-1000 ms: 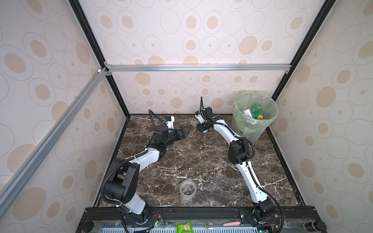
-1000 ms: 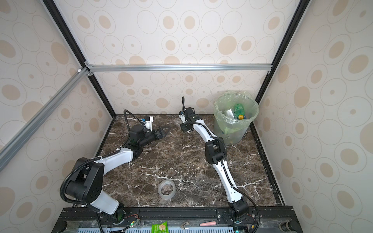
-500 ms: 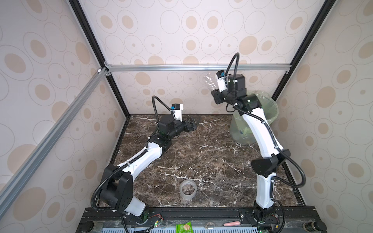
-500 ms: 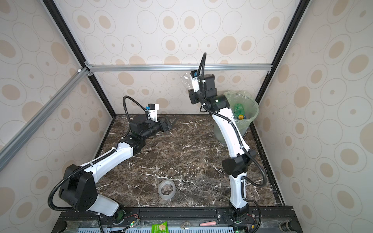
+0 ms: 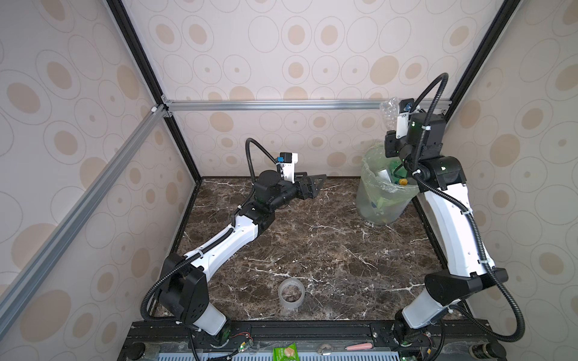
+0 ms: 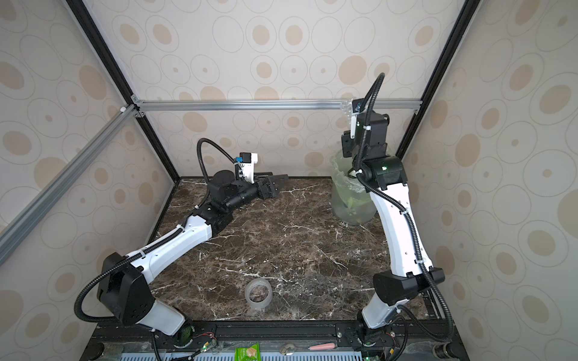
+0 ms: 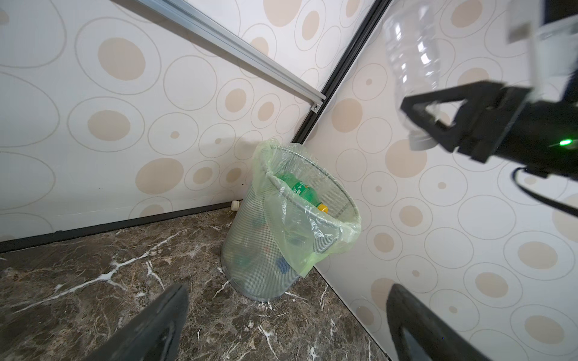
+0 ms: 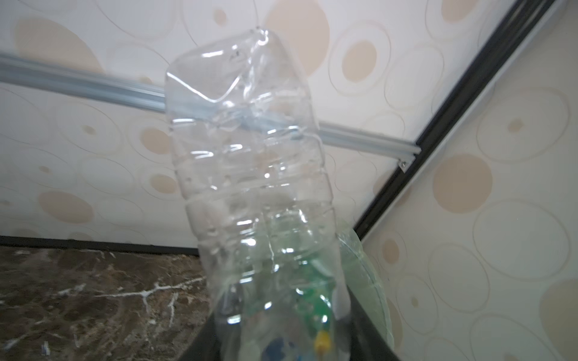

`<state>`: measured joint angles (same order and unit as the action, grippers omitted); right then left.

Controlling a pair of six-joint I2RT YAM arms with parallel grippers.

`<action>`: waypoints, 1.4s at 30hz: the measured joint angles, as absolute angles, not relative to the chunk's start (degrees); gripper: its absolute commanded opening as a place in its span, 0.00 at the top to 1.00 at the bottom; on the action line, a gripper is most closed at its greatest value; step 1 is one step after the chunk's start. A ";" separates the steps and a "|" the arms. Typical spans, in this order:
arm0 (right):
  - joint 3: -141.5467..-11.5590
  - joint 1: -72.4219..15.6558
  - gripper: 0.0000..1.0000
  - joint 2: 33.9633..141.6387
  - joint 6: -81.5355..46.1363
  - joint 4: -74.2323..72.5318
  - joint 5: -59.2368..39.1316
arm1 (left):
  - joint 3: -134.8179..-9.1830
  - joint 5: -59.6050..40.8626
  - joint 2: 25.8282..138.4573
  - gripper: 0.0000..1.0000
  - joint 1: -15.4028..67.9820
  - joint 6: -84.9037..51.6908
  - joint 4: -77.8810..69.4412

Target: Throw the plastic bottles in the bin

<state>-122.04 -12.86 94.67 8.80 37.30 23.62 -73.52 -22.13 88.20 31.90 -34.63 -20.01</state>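
Drop step. My right gripper [image 7: 420, 123] is clenched on the crumpled clear plastic bottle [image 8: 250, 172] near its neck, base up. It looks to be high above the partly filled grey mesh bin with pale green liner [image 5: 375, 203]. My left gripper [image 5: 316, 181] is spread wide and empty, high over the dark marble tabletop [image 5: 312, 250]. Next I centre over the mouth, then release.

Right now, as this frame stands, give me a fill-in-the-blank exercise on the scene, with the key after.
1. The crumpled bottle in the right gripper is made of ___ plastic, not green or brown.
2. The left gripper stands ___, with nothing between its jaws.
3. The green bottle lying in the bin has a ___ cap.
Missing words: clear; open; yellow.
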 measured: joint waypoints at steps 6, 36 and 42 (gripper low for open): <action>-116.51 -5.41 0.09 103.18 3.14 41.71 25.89 | -73.21 -21.76 88.20 0.01 31.94 -34.61 -19.55; -107.70 12.84 0.21 99.74 -16.32 44.40 15.35 | -68.36 -21.56 88.62 0.01 32.91 -33.80 -19.18; -108.53 13.56 0.44 103.18 -17.37 44.18 7.75 | -67.79 -21.43 88.68 0.01 32.91 -33.78 -19.20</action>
